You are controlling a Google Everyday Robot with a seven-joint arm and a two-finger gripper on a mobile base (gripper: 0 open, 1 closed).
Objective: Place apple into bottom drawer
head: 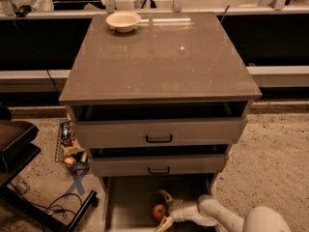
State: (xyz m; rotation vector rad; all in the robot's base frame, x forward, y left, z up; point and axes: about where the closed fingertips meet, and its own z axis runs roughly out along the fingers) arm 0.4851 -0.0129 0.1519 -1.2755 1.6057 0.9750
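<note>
The claw (163, 210) sits spread wide around the round apple (158, 212) in the bottom drawer (128, 202).

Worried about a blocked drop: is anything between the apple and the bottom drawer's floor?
Nothing visible. The apple is already inside the bottom drawer, between the spread fingers of the gripper; bare floor around it.

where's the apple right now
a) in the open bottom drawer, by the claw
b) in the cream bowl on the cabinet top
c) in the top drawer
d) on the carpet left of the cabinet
a: the apple sits on the floor of the open bottom drawer, with the claw reaching in, one finger on either side of it.
</note>
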